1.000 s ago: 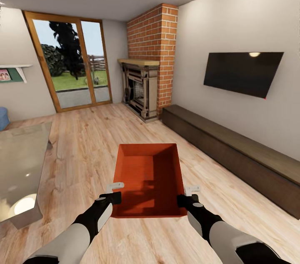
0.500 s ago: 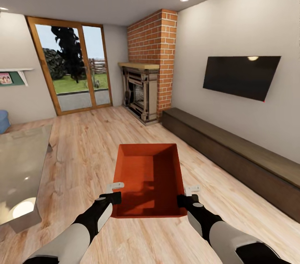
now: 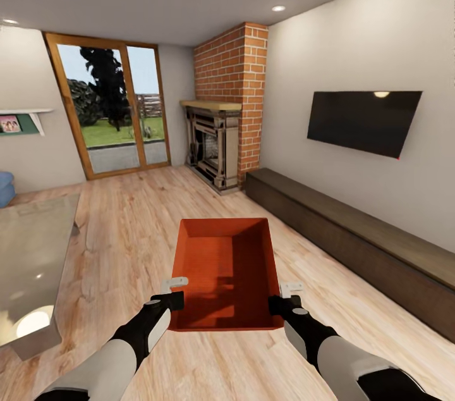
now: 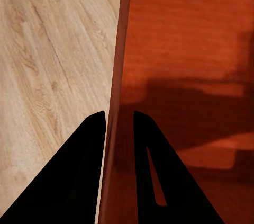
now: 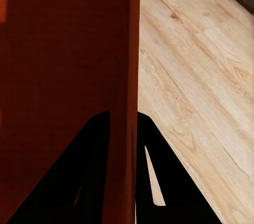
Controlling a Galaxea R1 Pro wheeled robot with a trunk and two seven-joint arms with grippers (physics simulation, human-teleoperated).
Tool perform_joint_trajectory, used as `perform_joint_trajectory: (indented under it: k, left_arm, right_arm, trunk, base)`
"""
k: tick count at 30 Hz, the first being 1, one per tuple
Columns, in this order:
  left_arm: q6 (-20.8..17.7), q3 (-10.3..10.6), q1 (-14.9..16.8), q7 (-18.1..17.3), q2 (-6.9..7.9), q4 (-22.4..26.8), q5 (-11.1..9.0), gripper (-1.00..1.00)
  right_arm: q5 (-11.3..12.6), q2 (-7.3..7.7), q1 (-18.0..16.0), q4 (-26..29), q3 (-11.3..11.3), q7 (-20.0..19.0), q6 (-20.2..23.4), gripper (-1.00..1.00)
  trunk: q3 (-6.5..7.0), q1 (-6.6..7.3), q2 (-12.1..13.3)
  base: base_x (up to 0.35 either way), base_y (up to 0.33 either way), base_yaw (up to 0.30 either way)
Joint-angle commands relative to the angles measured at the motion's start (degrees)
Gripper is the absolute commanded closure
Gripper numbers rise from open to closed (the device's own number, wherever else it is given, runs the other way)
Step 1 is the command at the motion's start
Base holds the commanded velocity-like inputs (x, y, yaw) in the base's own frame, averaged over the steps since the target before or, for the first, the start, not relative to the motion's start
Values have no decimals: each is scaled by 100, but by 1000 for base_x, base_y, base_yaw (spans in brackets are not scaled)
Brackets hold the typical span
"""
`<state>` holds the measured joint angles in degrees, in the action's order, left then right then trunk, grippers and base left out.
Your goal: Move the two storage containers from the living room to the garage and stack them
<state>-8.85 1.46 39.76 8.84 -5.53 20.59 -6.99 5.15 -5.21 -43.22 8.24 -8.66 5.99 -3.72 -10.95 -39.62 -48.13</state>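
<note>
Camera drawn back since earlier frame: brick fireplace (image 3: 227,110) and glass door (image 3: 110,107) sit farther off. Red-orange storage container (image 3: 226,271): held level above light wood plank floor (image 3: 126,230), living room. Left gripper (image 3: 172,298) clamps its left wall; right gripper (image 3: 281,301) clamps its right wall.

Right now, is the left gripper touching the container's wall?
Touching. In the left wrist view, the left gripper straddles the storage container wall, one finger on each side.
</note>
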Motion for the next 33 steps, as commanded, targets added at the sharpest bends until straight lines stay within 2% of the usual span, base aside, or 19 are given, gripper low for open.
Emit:
perform_joint_trajectory:
  k: [1,33]
  left_arm:
    - [23,-75,6,109,35,32,92,100]
    - [23,-75,6,109,35,32,92,100]
  right_arm:
    - [92,1,-3,-24,-4,34,-23,100]
    - [92,3,-3,-24,-4,34,-23,100]
  trunk:
    - [1,-1,-6]
    - [267,-1,-6]
  base:
    - [0,0,0]
    - [0,0,0]
